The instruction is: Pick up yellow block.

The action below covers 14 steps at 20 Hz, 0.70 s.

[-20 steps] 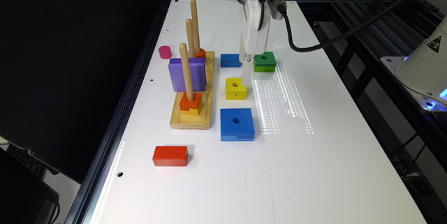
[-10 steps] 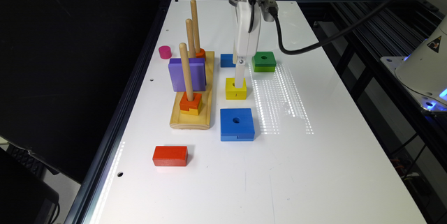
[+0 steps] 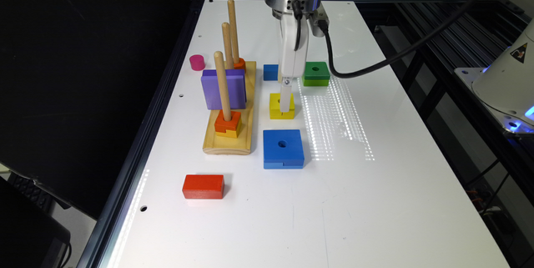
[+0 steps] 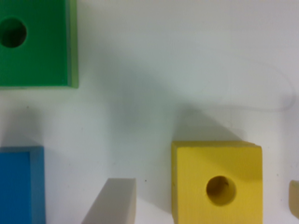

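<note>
Risk is off-centre closing: your end effector, spread astride the small yellow wooden square block at the large blue square block's 12 o'clock, could nudge it askew.

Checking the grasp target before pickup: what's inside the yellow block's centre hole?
The yellow block has nothing visible in its hole; the wrist view shows it dark and in shadow, its bottom unseen.

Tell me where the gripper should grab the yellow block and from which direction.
Probably from straight above, pinching two opposite flat side faces of the yellow block. It lies flat on the white table with its hole facing up, and bare table shows around it, so the fingers should have room down both sides.
</note>
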Each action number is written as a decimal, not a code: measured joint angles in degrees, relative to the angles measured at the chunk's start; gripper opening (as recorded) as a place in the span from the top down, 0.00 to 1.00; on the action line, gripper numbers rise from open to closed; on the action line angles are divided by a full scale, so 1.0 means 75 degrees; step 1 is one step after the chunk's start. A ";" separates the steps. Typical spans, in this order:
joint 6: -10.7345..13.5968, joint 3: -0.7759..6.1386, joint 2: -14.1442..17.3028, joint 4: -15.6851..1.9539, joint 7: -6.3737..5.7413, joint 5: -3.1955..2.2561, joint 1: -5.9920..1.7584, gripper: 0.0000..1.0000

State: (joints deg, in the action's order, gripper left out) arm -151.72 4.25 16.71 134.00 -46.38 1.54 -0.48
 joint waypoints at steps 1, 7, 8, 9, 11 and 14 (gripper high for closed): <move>0.0000 0.0000 0.0000 0.0000 0.0000 0.0000 0.0000 0.00; -0.0291 0.0000 0.0334 -0.0011 0.0000 0.0000 0.0000 0.00; -0.0342 0.0000 0.0389 -0.0021 0.0000 0.0000 0.0000 0.00; -0.0348 0.0000 0.0402 -0.0032 0.0000 0.0000 0.0000 0.00; -0.0348 0.0000 0.0403 -0.0044 0.0000 0.0000 0.0000 0.00; -0.0348 0.0002 0.0403 -0.0050 0.0000 0.0000 0.0008 0.00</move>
State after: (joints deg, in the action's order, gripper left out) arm -154.33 4.26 19.73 133.62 -46.38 1.54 -0.42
